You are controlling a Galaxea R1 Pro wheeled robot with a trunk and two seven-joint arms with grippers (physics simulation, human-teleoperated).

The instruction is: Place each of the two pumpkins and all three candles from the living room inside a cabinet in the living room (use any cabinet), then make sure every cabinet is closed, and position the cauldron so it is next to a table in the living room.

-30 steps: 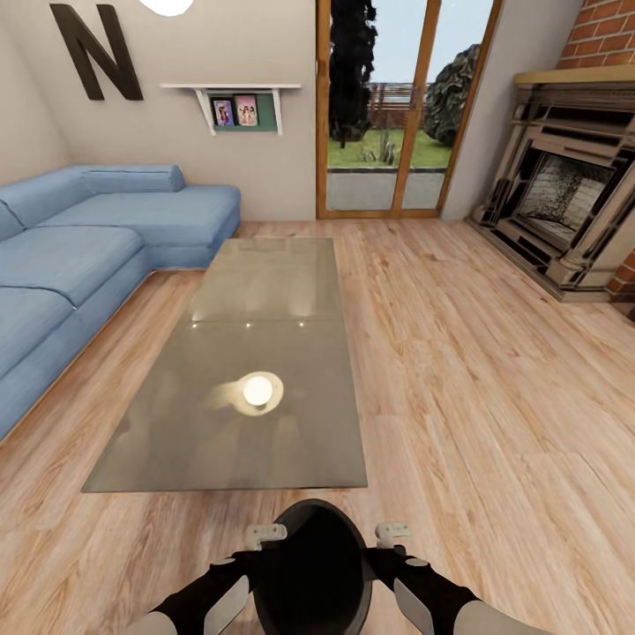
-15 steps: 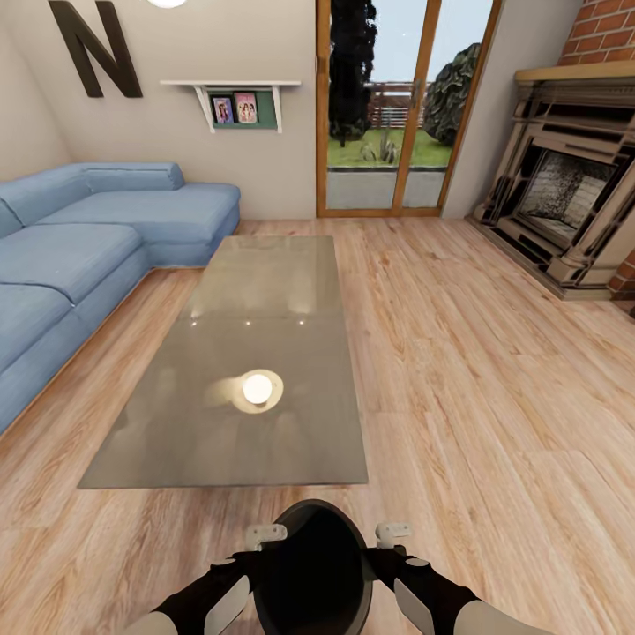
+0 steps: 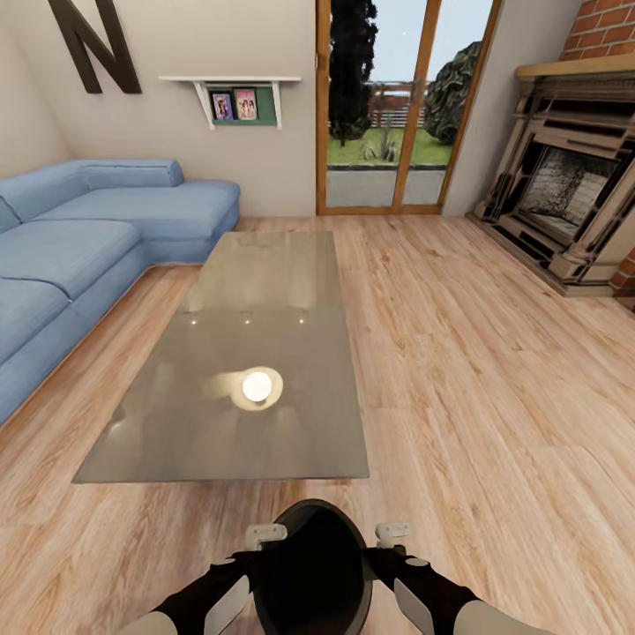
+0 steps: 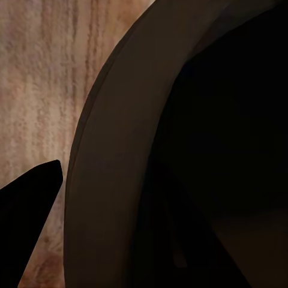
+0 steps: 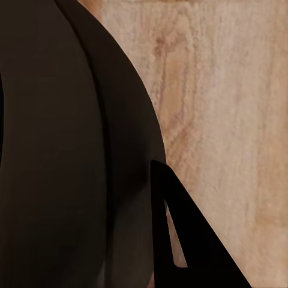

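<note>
I carry the cauldron [image 3: 310, 569] between both arms, my left fingers [image 3: 266, 534] and right fingers [image 3: 392, 532] clamped on opposite sides of its rim to share the load. It hangs above the wood floor [image 3: 476, 388], near the short end of the coffee table [image 3: 234, 414], beside which it must stand.

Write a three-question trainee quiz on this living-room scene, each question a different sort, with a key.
1. True or false: the round matte-black cauldron sits between the left tool and right tool.
2. What lies left of the low glossy grey coffee table? A) brick fireplace B) blue sofa C) glass door
3. Fill in: the table top reflects a round ____.

Key: 1 true; 2 B, the blue corner sofa; 3 light.
</note>
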